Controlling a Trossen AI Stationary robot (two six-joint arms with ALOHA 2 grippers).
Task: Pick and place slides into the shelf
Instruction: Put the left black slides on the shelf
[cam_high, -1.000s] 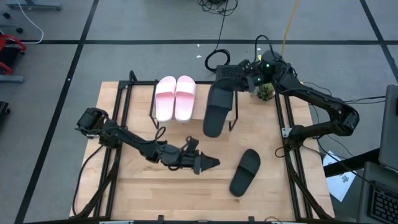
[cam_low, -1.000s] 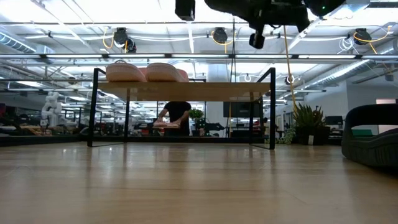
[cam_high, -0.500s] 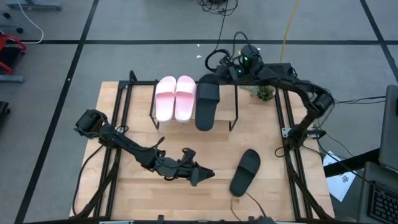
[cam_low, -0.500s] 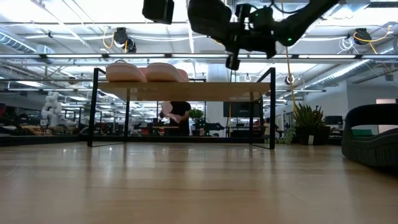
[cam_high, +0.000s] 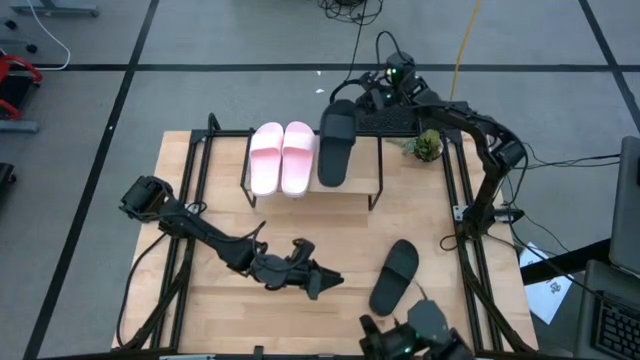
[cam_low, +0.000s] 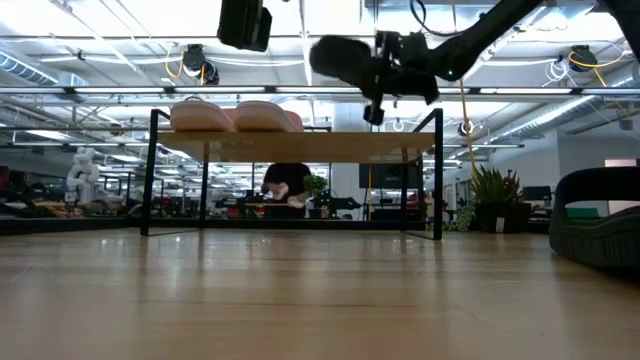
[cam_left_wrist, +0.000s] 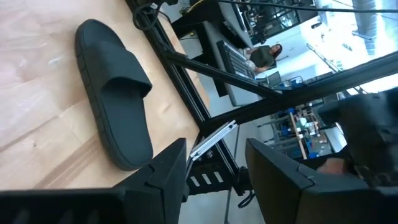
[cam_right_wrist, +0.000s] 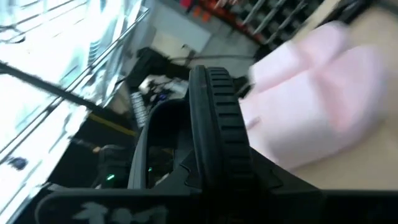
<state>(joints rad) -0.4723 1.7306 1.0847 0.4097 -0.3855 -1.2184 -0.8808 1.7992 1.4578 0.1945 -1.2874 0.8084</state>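
Right gripper (cam_high: 362, 100) clamped on black slide (cam_high: 335, 145) toe end, above shelf (cam_high: 365, 186). Light, bendy foam: you'd grip sole edge. Left gripper (cam_high: 322, 281) parted, empty.

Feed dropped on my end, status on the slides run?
Right gripper shut on black slide, held just above shelf beside pink pair. Left gripper open, near second black slide lying on table. Nothing blocking.
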